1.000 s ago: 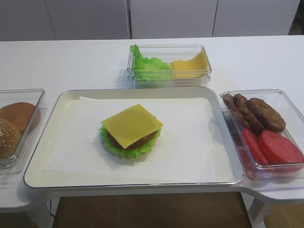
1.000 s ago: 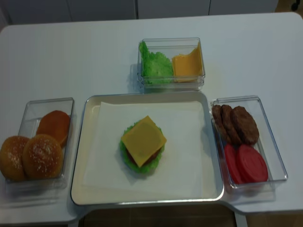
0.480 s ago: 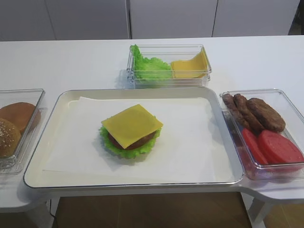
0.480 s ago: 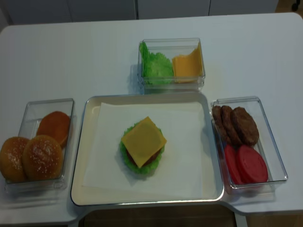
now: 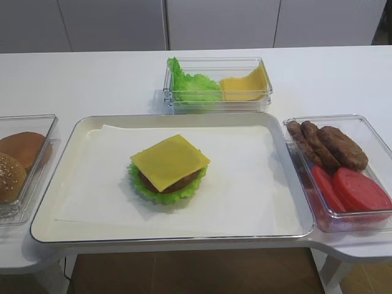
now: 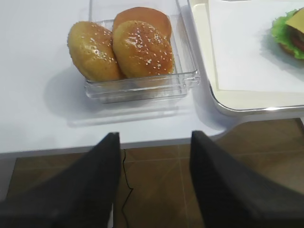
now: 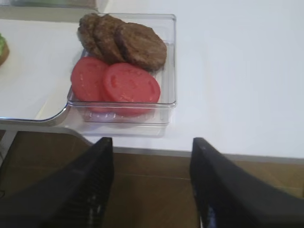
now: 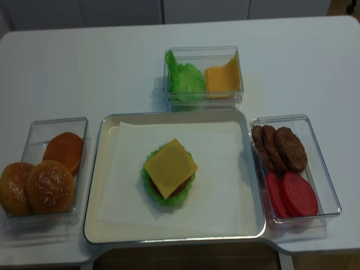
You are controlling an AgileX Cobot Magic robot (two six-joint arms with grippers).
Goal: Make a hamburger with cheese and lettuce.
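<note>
The cheese (image 5: 170,162) tops the hamburger (image 5: 166,181) on the tray (image 5: 73,202).

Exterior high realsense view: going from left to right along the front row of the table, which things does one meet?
Container of buns → tray → lettuce with the patty and cheese stacked on it → container with patties and tomato slices.

Plain black end effector fingers (image 7: 85,190)
</note>
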